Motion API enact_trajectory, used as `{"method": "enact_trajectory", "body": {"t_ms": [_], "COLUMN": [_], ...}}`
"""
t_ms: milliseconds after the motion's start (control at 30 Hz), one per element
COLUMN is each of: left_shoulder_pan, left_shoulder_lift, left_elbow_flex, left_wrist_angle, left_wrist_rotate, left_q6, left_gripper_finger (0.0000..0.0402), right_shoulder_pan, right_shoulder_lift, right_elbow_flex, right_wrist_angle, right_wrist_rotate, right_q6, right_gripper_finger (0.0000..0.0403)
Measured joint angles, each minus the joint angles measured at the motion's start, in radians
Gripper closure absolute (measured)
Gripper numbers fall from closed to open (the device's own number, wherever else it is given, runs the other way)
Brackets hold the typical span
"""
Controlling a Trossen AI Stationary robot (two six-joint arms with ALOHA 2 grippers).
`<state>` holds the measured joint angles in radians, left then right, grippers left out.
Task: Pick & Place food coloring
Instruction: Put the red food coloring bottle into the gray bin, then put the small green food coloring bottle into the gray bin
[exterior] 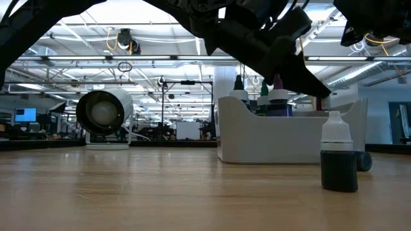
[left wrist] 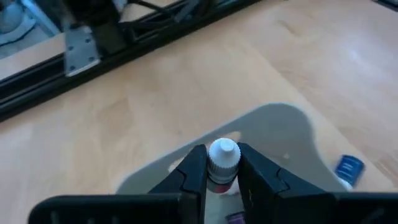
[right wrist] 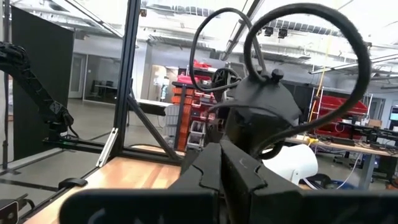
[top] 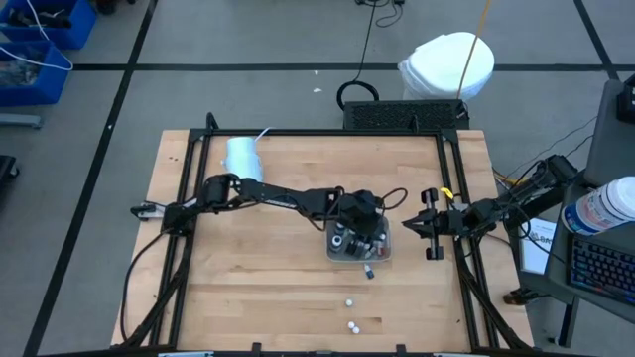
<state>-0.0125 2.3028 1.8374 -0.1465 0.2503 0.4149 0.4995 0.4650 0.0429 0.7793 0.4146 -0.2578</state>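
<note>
Pale wooden table top [top: 258, 288] inside a black metal frame [top: 189, 198]. Left arm [top: 268, 195] reaches across the middle of the table. Right arm [top: 506, 208] sits at the right edge of the table, well apart from the work.

Pale blue cylindrical cup [top: 243, 157] lies on its side near the far left part of the table, clear of everything else.

Translucent grey square tray [top: 382, 255] sits right of table centre, directly under the left gripper [top: 359, 230]. Several small food coloring bottles stand inside it, caps showing above the tray wall in the low view [exterior: 277, 96].

Left gripper over the tray, fingers clamped on either side of a small white-capped food coloring bottle [left wrist: 222, 163], gripping it just below the cap.

Right gripper [top: 434, 225]: fingers pressed together, nothing between them.

One dark bottle with white cap [exterior: 338, 160] lies on its side on the table just beside the tray. Three tiny white caps or bottles [top: 351, 313] lie near the front edge; too small to tell which.
</note>
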Motion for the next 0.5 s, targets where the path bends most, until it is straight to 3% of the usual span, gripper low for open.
{"method": "enact_trajectory", "body": {"t_ms": [100, 333, 500], "left_shoulder_pan": [0.001, 0.0, 0.002], "left_shoulder_lift": [0.0, -0.001, -0.007], "left_elbow_flex": [0.0, 0.0, 0.0], "left_wrist_angle": [0.002, 0.014, 0.042], "left_wrist_rotate": [-0.04, -0.043, -0.042], "left_q6": [-0.025, -0.051, -0.063], "left_gripper_finger": [0.0321, 0.0242, 0.0214], "right_shoulder_pan": [0.0, 0.0, 0.0], "right_shoulder_lift": [0.0, 0.0, 0.0], "right_elbow_flex": [0.0, 0.0, 0.0], "right_wrist_angle": [0.003, 0.002, 0.002], "right_wrist_rotate": [0.0, 0.0, -0.001], "right_q6": [-0.011, -0.013, -0.013], "right_gripper_finger": [0.0403, 0.0403, 0.0403]}}
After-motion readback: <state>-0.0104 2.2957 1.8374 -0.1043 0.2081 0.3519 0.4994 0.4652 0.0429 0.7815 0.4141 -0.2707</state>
